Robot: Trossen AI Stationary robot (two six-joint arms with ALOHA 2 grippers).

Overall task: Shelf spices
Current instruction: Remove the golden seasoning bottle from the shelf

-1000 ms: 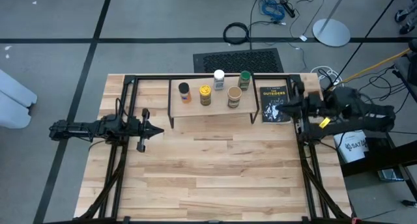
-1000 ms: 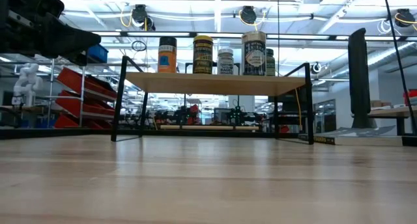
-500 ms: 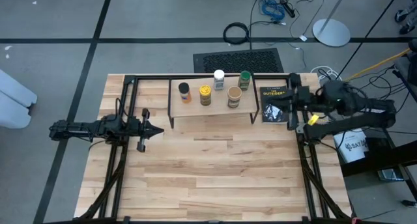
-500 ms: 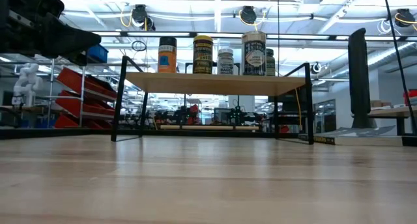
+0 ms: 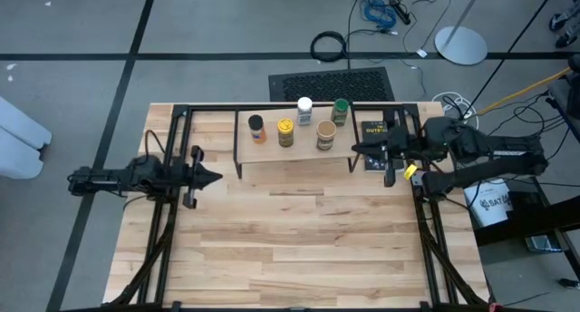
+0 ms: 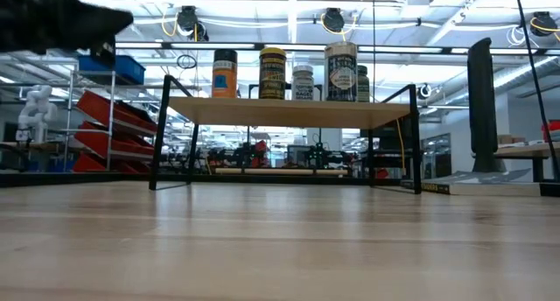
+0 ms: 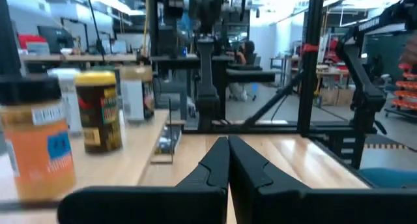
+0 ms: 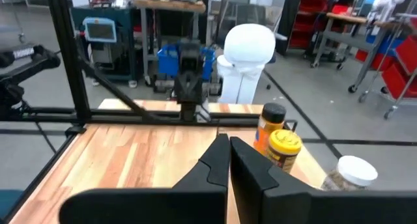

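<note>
Both jaws pressed together, holding nothing. All five jars [image 5: 294, 123] stand upright on the shelf [image 5: 294, 147] at the table's far edge, long axes vertical. The right gripper [image 5: 355, 149] is nearer, just beside the shelf's right end; the left gripper [image 5: 216, 177] sits off its left front corner. Shelving looks done; no jar left to fetch.

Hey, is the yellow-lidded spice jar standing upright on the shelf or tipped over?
Upright: the yellow-lidded jar stands on the shelf, lid up, beside the other jars.
</note>
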